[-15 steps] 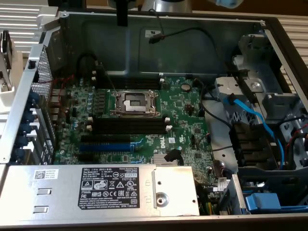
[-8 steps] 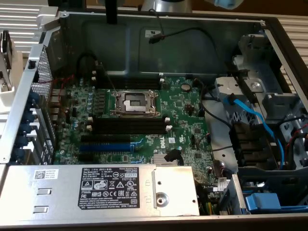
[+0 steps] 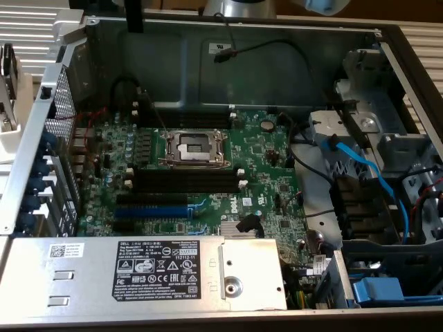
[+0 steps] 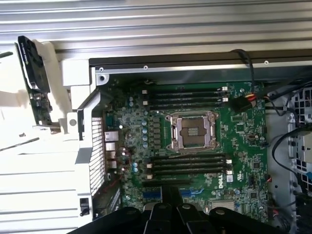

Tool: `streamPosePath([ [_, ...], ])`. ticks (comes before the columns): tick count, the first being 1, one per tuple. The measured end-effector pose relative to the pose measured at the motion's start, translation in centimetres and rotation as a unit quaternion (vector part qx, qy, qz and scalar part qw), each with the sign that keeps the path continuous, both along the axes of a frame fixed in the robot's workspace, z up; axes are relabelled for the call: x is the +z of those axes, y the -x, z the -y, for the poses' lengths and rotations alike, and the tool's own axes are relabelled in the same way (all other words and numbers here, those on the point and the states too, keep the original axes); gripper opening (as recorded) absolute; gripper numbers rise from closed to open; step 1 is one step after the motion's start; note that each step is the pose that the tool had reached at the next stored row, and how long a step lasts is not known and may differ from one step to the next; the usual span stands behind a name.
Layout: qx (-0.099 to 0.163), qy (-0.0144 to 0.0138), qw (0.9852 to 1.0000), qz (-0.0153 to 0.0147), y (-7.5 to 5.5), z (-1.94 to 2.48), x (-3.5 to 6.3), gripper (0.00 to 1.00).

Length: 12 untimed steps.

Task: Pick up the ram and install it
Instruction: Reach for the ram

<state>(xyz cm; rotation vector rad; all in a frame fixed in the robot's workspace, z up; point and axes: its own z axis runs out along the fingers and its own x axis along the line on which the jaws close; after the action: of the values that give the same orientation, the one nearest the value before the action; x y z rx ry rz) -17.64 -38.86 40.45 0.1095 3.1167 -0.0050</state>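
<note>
The tool (image 4: 171,195) hangs over the green motherboard (image 4: 239,161) inside the open computer case (image 3: 208,41). Its black fingers are pressed together and grip nothing (the tips meet). It is nearest the blue slot (image 4: 152,193), close to a bank of long black slots (image 4: 187,165) that runs beside the processor socket (image 4: 191,131). The ram (image 4: 34,78) is outside the case, in a white holder (image 4: 58,73) on the slatted counter (image 4: 146,24), just beyond the case's perforated wall (image 4: 97,146).
</note>
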Motion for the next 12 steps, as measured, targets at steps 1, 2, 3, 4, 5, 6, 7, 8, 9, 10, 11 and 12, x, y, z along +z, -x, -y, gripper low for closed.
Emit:
streamPosePath([
  [1, 0.000, 0.0001, 1.0000, 0.0002, 0.4, 0.00, 0.00, 0.10],
  [2, 0.000, 0.0000, 1.0000, 0.0003, 0.9, 0.00, -0.01, 0.10],
  [3, 0.000, 0.0001, 1.0000, 0.0003, 1.3, 0.00, 0.00, 0.10],
  [4, 0.000, 0.0001, 1.0000, 0.0004, 1.8, 0.00, 0.00, 0.10],
  [5, 0.000, 0.0001, 1.0000, 0.0004, 2.2, 0.00, 0.00, 0.10],
  [6, 0.000, 0.0001, 1.0000, 0.0005, 2.7, 0.00, 0.00, 0.10],
  [7, 0.000, 0.0001, 1.0000, 0.0006, 3.2, 0.00, 0.00, 0.10],
  [8, 0.000, 0.0001, 1.0000, 0.0007, 3.6, 0.00, -0.01, 0.10],
  [9, 0.000, 0.0001, 1.0000, 0.0008, 4.1, 0.00, 0.00, 0.10],
  [10, 0.000, 0.0001, 1.0000, 0.0008, 4.5, 0.00, 0.00, 0.10],
  [11, 0.000, 0.0001, 1.0000, 0.0009, 5.0, 0.00, 0.00, 0.10],
  [12, 0.000, 0.0001, 1.0000, 0.0009, 5.5, 0.00, 0.00, 0.10],
])
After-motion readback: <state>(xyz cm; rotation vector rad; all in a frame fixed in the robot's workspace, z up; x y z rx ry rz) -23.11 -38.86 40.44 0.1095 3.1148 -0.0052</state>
